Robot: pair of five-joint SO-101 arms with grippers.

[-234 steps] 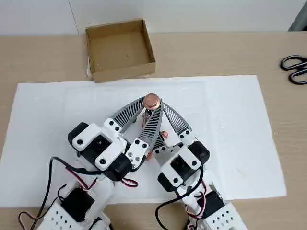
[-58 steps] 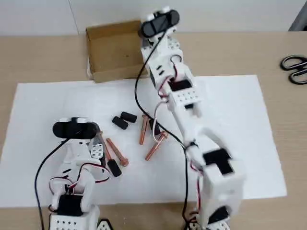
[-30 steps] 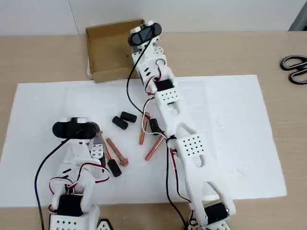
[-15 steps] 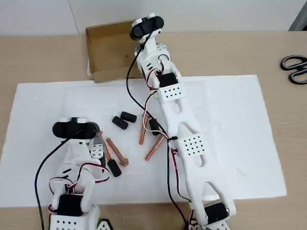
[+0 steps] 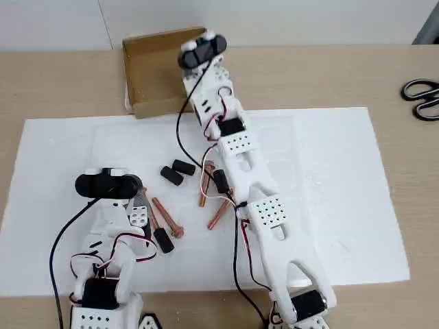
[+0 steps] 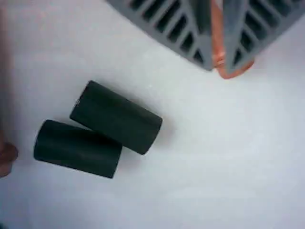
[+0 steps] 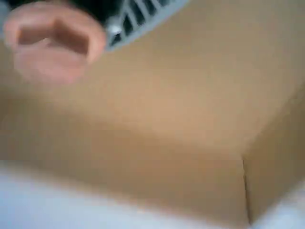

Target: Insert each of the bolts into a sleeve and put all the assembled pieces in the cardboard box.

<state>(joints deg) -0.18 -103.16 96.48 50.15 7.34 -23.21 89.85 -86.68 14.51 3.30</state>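
1. The pale wooden desk (image 5: 68, 75) carried a white paper sheet (image 5: 329, 178), with the open brown cardboard box (image 5: 164, 68) at the sheet's far edge.
2. Over the box, the right arm's grey ribbed fingers (image 7: 136, 16) looked clamped on an assembled piece (image 7: 52, 40), a copper bolt in a black sleeve.
3. The left arm's fingers (image 6: 190, 33) were closed on a bare copper bolt (image 6: 223, 59), near two matte black cylindrical sleeves (image 6: 116, 117) that lay touching on the paper.
4. We judged the sleeves light, stiff and apt to roll. The smooth metal bolts seemed best gripped mid-shank.

Light wooden table (image 5: 68, 82) under white paper sheet (image 5: 329, 178), pale wall (image 5: 309, 20) behind.
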